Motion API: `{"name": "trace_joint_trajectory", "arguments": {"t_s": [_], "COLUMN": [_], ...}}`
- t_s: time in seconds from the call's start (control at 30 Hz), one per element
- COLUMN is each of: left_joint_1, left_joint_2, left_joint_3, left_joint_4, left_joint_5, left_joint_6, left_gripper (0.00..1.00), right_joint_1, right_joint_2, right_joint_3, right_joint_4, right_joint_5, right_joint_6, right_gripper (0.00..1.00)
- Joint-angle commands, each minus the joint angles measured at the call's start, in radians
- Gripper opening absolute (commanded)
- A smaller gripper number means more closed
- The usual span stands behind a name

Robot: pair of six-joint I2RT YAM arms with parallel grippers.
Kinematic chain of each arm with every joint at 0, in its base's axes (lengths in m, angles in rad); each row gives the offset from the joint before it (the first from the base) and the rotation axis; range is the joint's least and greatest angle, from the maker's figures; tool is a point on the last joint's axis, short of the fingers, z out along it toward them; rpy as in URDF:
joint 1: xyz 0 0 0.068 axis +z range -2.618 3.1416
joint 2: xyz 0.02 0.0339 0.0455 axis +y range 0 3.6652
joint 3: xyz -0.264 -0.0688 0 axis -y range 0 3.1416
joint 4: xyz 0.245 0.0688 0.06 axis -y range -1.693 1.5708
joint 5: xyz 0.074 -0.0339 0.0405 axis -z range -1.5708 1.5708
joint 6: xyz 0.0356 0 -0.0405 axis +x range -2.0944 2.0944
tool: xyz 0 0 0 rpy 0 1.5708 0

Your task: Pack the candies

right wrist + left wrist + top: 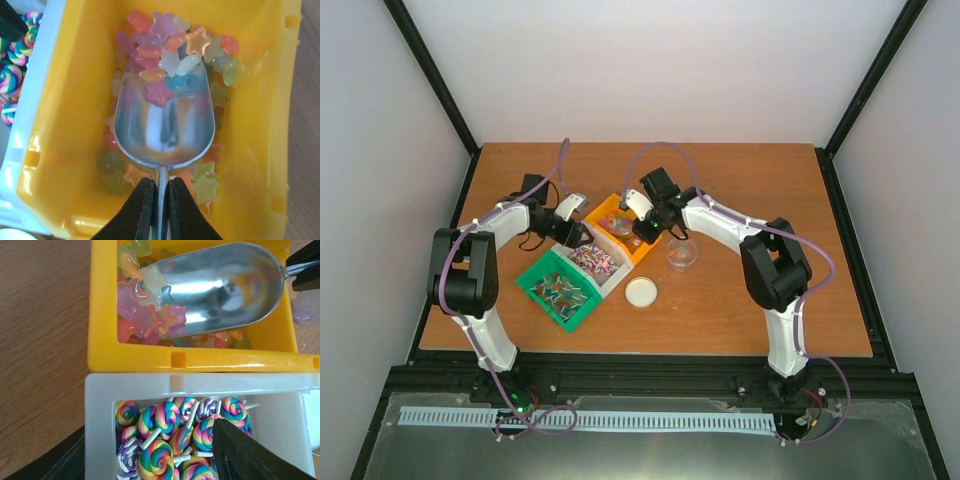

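The right end effector (pixel 160 185) is pressed together on the thin handle of a silver scoop (pixel 165 125), whose bowl lies inside the yellow bin (pixel 250 150). The candies (pixel 165 55), translucent stars in pink, orange, yellow, white and blue, are heaped in the same bin just ahead of the scoop's mouth. A few rest on its front lip and others are scattered along both its sides. The stars are too many to count. The left end effector (pixel 576 236) hangs over the adjoining white bin (pixel 200 385) with its fingers spread and nothing pinched, above a pile of swirled lollipops (pixel 165 425). Three bins stand touching in a diagonal row on the wooden surface (pixel 770 180): green (pixel 535 280), white and yellow. To the right of the bins are one clear bowl (pixel 682 252) and one round white lid (pixel 641 291), apart from each other.
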Motion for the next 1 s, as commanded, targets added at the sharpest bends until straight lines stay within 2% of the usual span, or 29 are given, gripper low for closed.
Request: {"name": "trace_joint_trajectory", "arguments": {"t_s": [0.0,0.53,0.73,0.97], "left_joint_1": [-0.015,-0.011,-0.006,-0.003], "left_joint_2": [0.015,0.027,0.028,0.016], "left_joint_3": [0.04,0.109,0.131,0.132], "left_joint_4": [-0.02,-0.067,-0.088,-0.102], "left_joint_5": [0.058,0.051,0.053,0.047], "left_joint_6": [0.031,-0.022,-0.032,-0.033], "left_gripper": [0.6,0.64,0.65,0.67], "right_joint_1": [0.025,0.021,0.0,-0.023], "right_joint_2": [-0.007,-0.207,-0.226,-0.246], "right_joint_3": [-0.149,-0.612,-0.701,-0.745], "right_joint_4": [0.169,0.87,1.02,1.112], "right_joint_5": [-0.026,-0.119,-0.133,-0.143], "right_joint_6": [0.046,0.138,0.182,0.21], "right_gripper": [0.03,0.03,0.03,0.03]}}
